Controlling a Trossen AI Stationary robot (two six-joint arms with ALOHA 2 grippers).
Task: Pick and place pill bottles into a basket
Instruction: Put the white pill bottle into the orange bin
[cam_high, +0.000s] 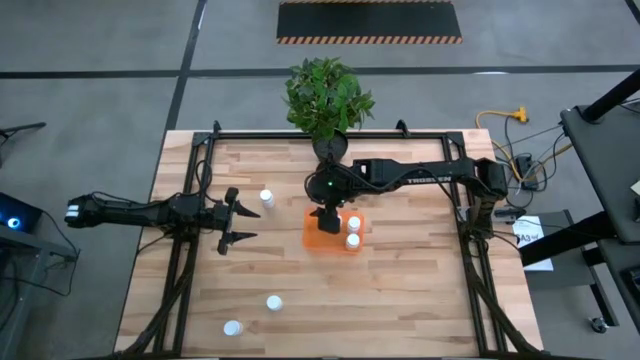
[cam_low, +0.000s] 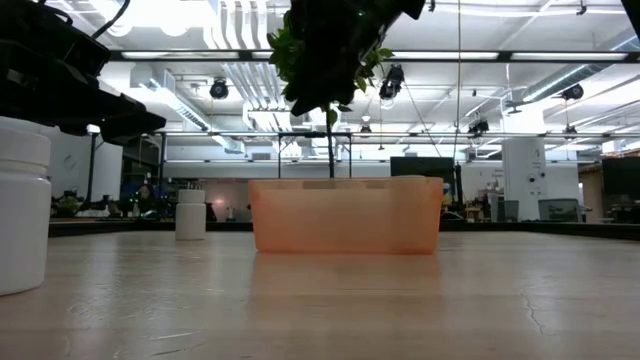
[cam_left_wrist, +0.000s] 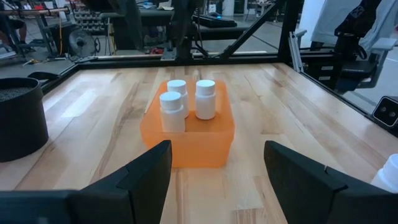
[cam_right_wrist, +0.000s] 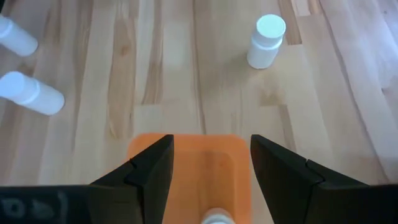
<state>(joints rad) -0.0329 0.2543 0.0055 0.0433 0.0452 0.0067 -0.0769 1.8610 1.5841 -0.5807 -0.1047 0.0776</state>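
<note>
The orange basket (cam_high: 318, 240) stands mid-table and holds three white pill bottles, seen in the left wrist view (cam_left_wrist: 173, 111), (cam_left_wrist: 205, 98), (cam_left_wrist: 177, 87). My right gripper (cam_high: 327, 222) hovers over the basket's left part, fingers pointing down, open and empty; its wrist view (cam_right_wrist: 211, 168) shows the basket (cam_right_wrist: 186, 155) below with one bottle cap (cam_right_wrist: 216, 218). My left gripper (cam_high: 245, 222) is open and empty, left of the basket and facing it (cam_left_wrist: 217, 180). One bottle (cam_high: 267, 198) stands on its base left of the basket. Two more bottles (cam_high: 273, 302), (cam_high: 232, 327) stand near the front edge.
A black pot with a green plant (cam_high: 325, 100) stands at the table's far edge, behind the basket. Black frame rails (cam_high: 190, 190) run along the table's left, right and far sides. Bare wood lies in front of and right of the basket (cam_high: 420, 290).
</note>
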